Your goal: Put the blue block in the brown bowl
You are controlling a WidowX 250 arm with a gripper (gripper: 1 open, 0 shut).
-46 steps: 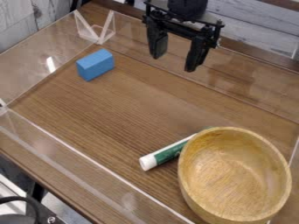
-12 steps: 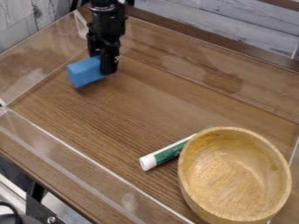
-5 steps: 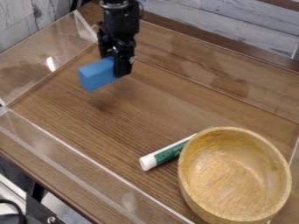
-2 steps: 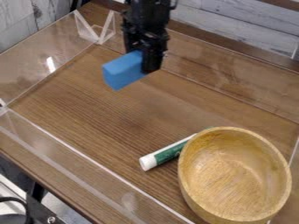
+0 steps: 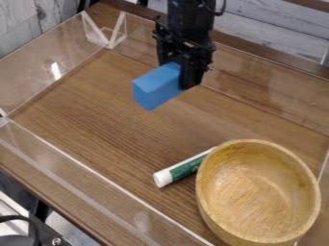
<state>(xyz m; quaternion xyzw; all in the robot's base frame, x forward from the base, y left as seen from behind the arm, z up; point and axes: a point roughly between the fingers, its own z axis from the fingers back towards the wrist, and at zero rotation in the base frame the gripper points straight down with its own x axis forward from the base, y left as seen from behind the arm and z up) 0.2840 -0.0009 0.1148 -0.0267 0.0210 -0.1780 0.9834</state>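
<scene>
- One small bright blue rectangular block (image 5: 158,86) is in view, tilted and raised clear of the table, up and to the left of the bowl and well apart from it.
- One black robot gripper (image 5: 189,75) points down from the top of the picture; its dark fingers are closed narrowly on the right end of the blue block, holding it in the air.
- One large round light-brown wooden bowl (image 5: 303,178) with visible grain and a thick rim sits at the lower right of the table; nothing shows inside it.
- One green and white tube with a white cap (image 5: 182,170) lies on its side just left of the bowl, its other end close to the bowl's rim; whether they touch I cannot tell.
- One dark wood-grain table top (image 5: 244,106) carries everything, enclosed by clear plastic walls (image 5: 52,53) along its edges.
- No brand, label or writing can be read on the tube, the block, the bowl or the gripper.
</scene>
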